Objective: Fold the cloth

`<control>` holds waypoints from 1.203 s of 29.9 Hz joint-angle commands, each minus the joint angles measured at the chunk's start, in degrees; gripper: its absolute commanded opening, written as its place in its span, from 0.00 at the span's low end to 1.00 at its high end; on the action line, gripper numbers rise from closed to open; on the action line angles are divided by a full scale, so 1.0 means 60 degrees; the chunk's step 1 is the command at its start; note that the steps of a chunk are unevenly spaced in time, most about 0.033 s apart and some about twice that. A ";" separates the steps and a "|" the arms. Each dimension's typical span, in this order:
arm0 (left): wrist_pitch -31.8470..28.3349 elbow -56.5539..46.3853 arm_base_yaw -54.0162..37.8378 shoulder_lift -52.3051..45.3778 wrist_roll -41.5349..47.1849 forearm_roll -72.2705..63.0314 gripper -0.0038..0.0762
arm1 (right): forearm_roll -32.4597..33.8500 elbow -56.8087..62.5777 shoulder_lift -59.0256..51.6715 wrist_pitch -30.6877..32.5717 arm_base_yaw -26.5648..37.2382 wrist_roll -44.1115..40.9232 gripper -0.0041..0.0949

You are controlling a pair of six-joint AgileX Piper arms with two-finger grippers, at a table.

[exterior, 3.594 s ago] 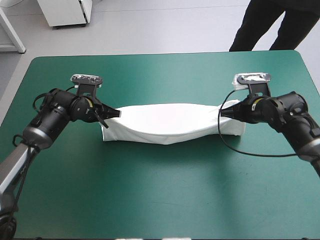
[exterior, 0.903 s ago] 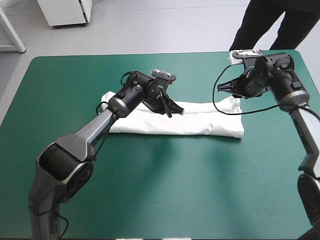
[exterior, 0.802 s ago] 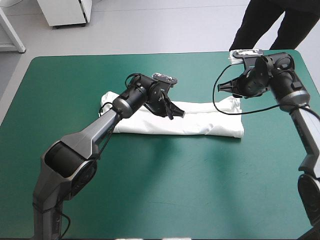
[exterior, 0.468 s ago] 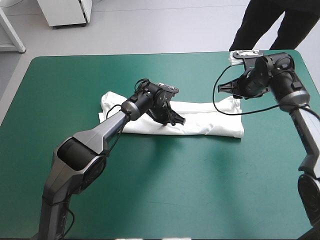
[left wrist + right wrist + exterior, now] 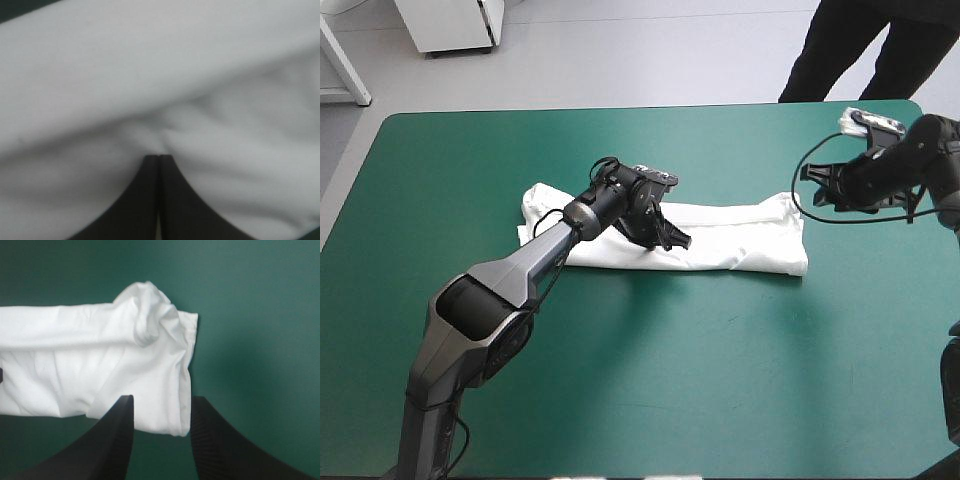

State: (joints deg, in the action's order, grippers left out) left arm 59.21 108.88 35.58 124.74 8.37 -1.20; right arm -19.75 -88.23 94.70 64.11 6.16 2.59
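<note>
**T-shirt [image 5: 740, 240] folded into a long band, pressed near its middle**

The T-shirt is soft white fabric, matte and lightly creased, folded into a narrow strip. It lies on the teal-green cover [image 5: 620, 380] in the far half of the table, roughly centred between the table's left and right edges. Its long axis runs left to right, close to parallel with the far edge. The left end is rumpled into a rounded, uneven lump. The right end is squarer. In the right wrist view a stitched hem runs down that short edge, and a puffed fold bulges at one of its corners. Long shallow wrinkles run along the strip's length.

The left gripper [image 5: 678, 240] is down on the strip near its middle, with the arm reaching across the left part of the cloth. In the left wrist view its black fingers [image 5: 145, 200] meet in one pointed arch. Creases in the fabric draw in toward the tip, where the closed, empty gripper presses on the T-shirt. White cloth fills nearly all of that view.

The right gripper [image 5: 808, 188] is beside the strip's right end, towards the table's right edge, and does not touch the strip. Its curved, fin-shaped fingers [image 5: 115, 440] stand spread apart with nothing between them. The hemmed end of the strip lies ahead of them on the smooth cover.
</note>
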 commanded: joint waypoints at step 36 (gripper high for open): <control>-0.0530 0.0203 0.0037 -0.0417 -0.0025 -0.0177 0.02 | -0.1441 0.1899 0.1876 -0.2279 -0.0607 0.2066 0.46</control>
State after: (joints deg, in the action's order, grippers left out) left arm 57.96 108.88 35.58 124.83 8.32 -1.33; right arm -27.15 -75.90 106.70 50.94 3.49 14.33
